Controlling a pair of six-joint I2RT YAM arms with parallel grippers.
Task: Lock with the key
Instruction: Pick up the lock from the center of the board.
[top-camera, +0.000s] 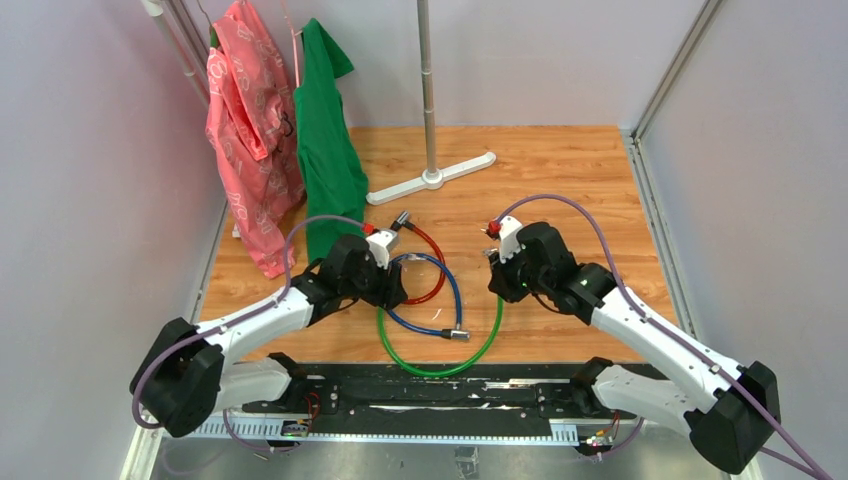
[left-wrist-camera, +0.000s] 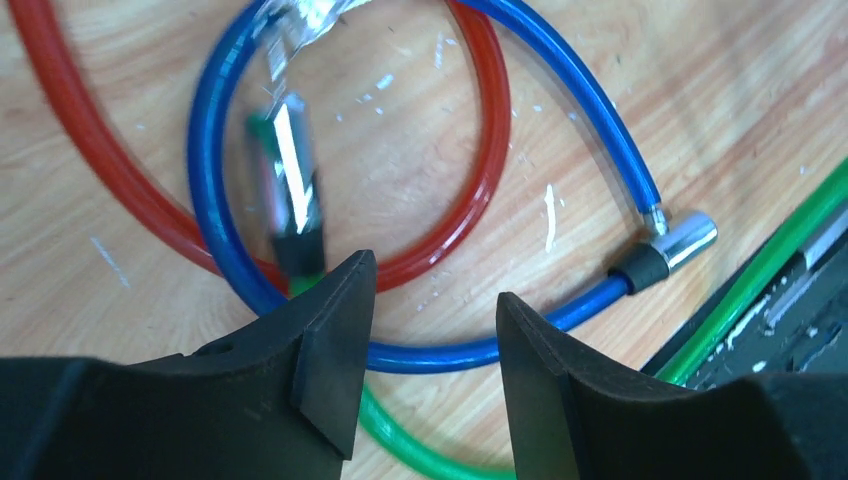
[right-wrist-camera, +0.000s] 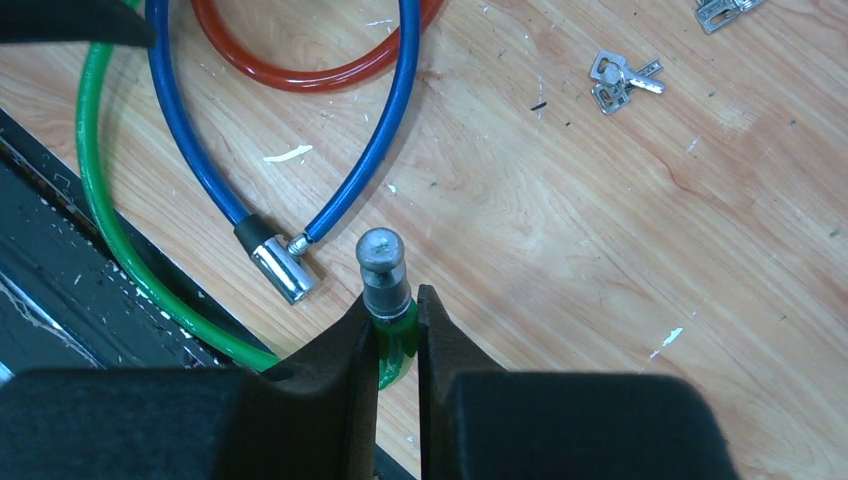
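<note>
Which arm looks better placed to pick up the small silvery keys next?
Probably the left: its black fingers stand open and empty. The right arm's fingers are shut on the green cable's round metal end plug, though the small silvery metal keys lie ahead of them.

No text, label, brand, number or sign can be read in any view. The keys (right-wrist-camera: 622, 80) lying on the desk (right-wrist-camera: 600, 260) are too small to show any stamp. The pink garment (top-camera: 245, 130) bears only a pale printed pattern, with no legible letters.
</note>
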